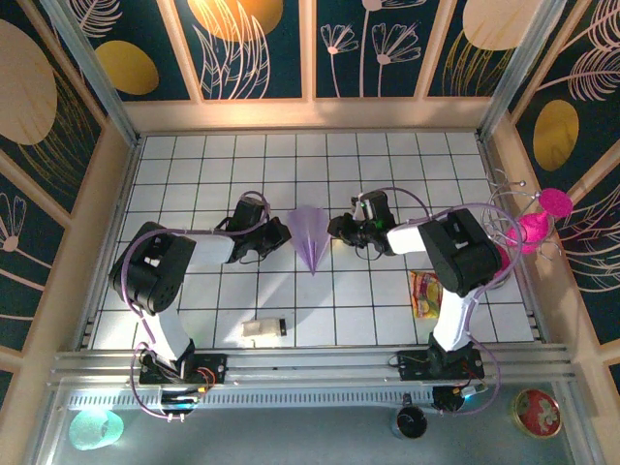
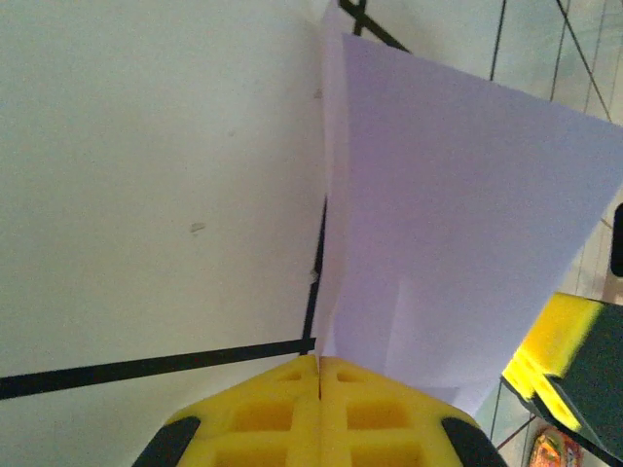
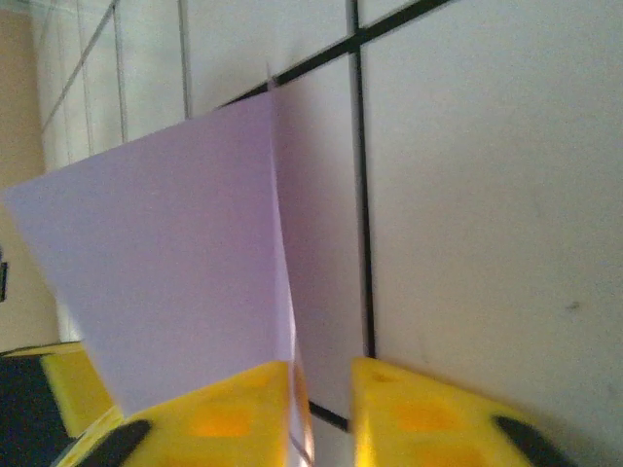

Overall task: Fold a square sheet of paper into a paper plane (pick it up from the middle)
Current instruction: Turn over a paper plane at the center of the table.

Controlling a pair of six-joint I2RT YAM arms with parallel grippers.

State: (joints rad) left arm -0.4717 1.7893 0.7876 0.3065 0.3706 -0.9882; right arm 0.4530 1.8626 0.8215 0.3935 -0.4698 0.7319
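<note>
The pale lilac paper lies folded into a pointed paper plane (image 1: 310,235) in the middle of the grid table, its tip toward the near edge. My left gripper (image 1: 286,232) is at its left edge. In the left wrist view the yellow fingers (image 2: 292,409) are pressed together, and the upturned edge of the paper plane (image 2: 458,224) runs into their seam. My right gripper (image 1: 336,230) is at the right edge. In the right wrist view it (image 3: 323,375) stands open, with the raised edge of the paper plane (image 3: 175,253) against the inner face of its left finger.
A small white block with a black end (image 1: 263,329) lies near the front edge. A red-yellow snack packet (image 1: 424,294) lies beside the right arm. A pink wire toy (image 1: 542,218) stands at the right wall. Wooden walls ring the table.
</note>
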